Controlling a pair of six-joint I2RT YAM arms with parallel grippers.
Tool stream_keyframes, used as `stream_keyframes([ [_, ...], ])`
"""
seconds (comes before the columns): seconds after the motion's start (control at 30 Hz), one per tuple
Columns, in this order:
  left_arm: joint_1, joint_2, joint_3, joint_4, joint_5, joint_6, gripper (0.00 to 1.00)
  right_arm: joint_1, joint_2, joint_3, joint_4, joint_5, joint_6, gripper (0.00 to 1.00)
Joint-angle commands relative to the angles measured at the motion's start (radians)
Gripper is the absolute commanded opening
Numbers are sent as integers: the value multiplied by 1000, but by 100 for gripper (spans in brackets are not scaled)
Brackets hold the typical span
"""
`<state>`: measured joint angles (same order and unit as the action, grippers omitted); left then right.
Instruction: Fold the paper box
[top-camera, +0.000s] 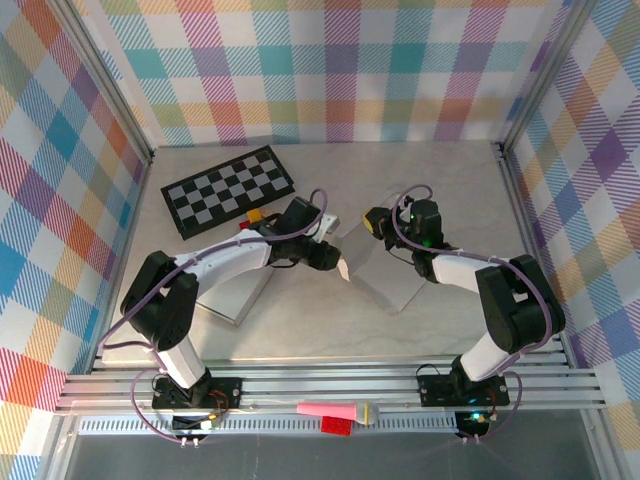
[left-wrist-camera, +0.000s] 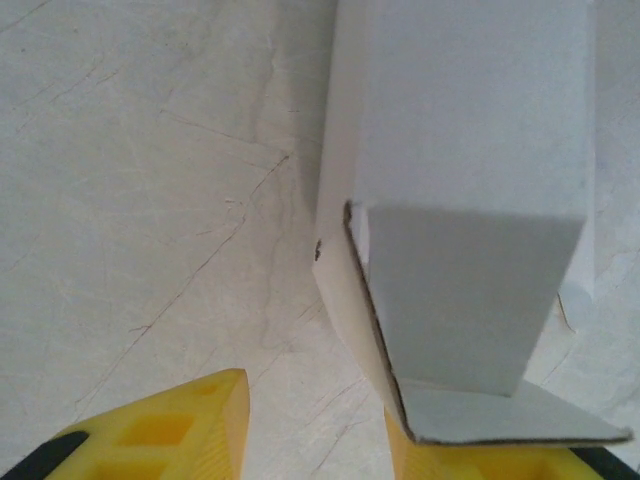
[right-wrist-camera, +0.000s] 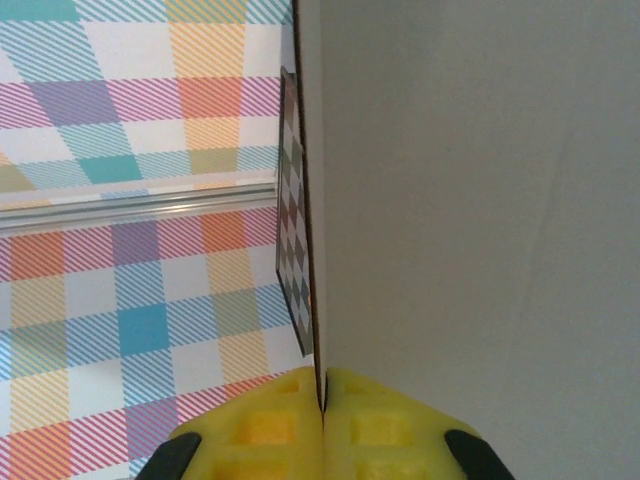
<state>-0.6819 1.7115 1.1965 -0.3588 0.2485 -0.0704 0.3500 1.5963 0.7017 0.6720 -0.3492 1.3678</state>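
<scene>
Starting at the left of the top view: checkerboard sheet (top-camera: 228, 190) lying flat at the back of the tabletop (top-camera: 300, 335), well apart from the work, and nearer, beneath the left arm, a flat grey slab (top-camera: 240, 300). Moving right: left claw (top-camera: 332, 258) reaching into the middle, just beside the paper box (top-camera: 388, 278). From the left wrist, partly open, 2 yellow fingers (left-wrist-camera: 165, 430) apart with bare tabletop between them, and 1 raised end flap (left-wrist-camera: 460, 300) standing over the right-hand finger. Touching or not, cannot tell, but not clamped on anything. Further right: right claw (top-camera: 375, 225) closed tight on a thin wall of the box, seen from the right wrist as 2 pads (right-wrist-camera: 270, 420) pressed together on the card edge, with the grey panel (right-wrist-camera: 470, 200) rising upright. Judged as early to midway: box in the centre of the tabletop, already raised into a box shape, several walls standing and 1 end flap creased up, with the tucks and the closing yet to do. As for writing, again left to right: squares only on the checkerboard, pink and red item (top-camera: 338, 412) at the near rail too small to read, box card plain grey-white, no brand or label legible.
</scene>
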Motion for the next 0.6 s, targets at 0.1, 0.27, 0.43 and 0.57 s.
stream_keyframes([
  [0.1, -33, 37, 74, -32, -50, 49, 41, 12, -8, 22, -11, -36, -9, 0],
  [0.27, -34, 56, 80, -16, -106, 26, 41, 14, 6, -9, 36, -30, -10, 0],
  [0.43, -34, 51, 45, 22, -156, -21, 43, 16, 24, -64, 121, -3, 12, 0],
  [0.57, -41, 46, -2, 100, -154, -72, 46, 16, 50, -85, 182, 18, 38, 0],
])
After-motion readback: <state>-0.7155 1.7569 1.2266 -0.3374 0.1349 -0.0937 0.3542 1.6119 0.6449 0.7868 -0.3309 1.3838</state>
